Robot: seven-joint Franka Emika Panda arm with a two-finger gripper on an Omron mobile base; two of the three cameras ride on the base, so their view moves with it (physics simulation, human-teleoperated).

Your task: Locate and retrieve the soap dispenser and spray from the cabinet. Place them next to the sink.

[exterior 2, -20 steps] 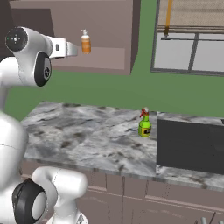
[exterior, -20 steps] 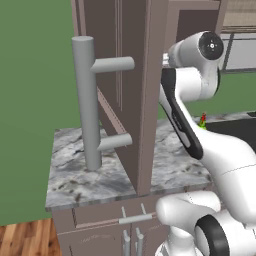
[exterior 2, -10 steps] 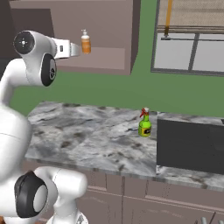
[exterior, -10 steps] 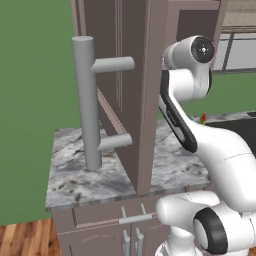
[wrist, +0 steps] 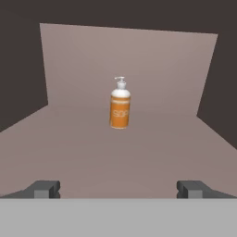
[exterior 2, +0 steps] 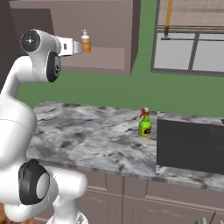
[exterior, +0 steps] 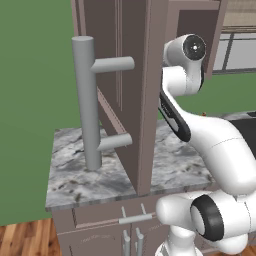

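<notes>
Gripper [wrist: 118, 189] was wide open and held nothing, my two fingertips [wrist: 46, 189] standing far apart at the bottom of the hand view, aimed straight into the cabinet [exterior 2: 109, 26]. Soap dispenser [wrist: 120, 102] stood upright on the cabinet shelf [wrist: 115, 152], about mid-shelf, nearer the back wall than the front edge, well apart from my fingers and centred between them. It was orange with a white pump top. In the right base view my hand was raised at shelf height, just at the front edge of the open cabinet, with the soap dispenser [exterior 2: 85, 42] just past it; whether my tips reached it I could not tell from there, the hand view showed clear space between.

Cabinet door [exterior: 127, 95] was swung open, edge-on to the left base view, its thick grey bar handle [exterior: 87, 102] upright and sticking out over the left end of the countertop [exterior: 85, 175]. My arm [exterior: 185, 65] rose past the door's right side.

Spray [exterior 2: 145, 124], green bottle with a red trigger top, stood upright on the marble countertop [exterior 2: 87, 140], near its back edge and just beside the left edge of the sink [exterior 2: 190, 146], not touching it as far as I could see. Sink was the dark basin at the right end of the countertop. Small grey handles [exterior: 136, 218] sat on the low drawer units under the counter's front edge
</notes>
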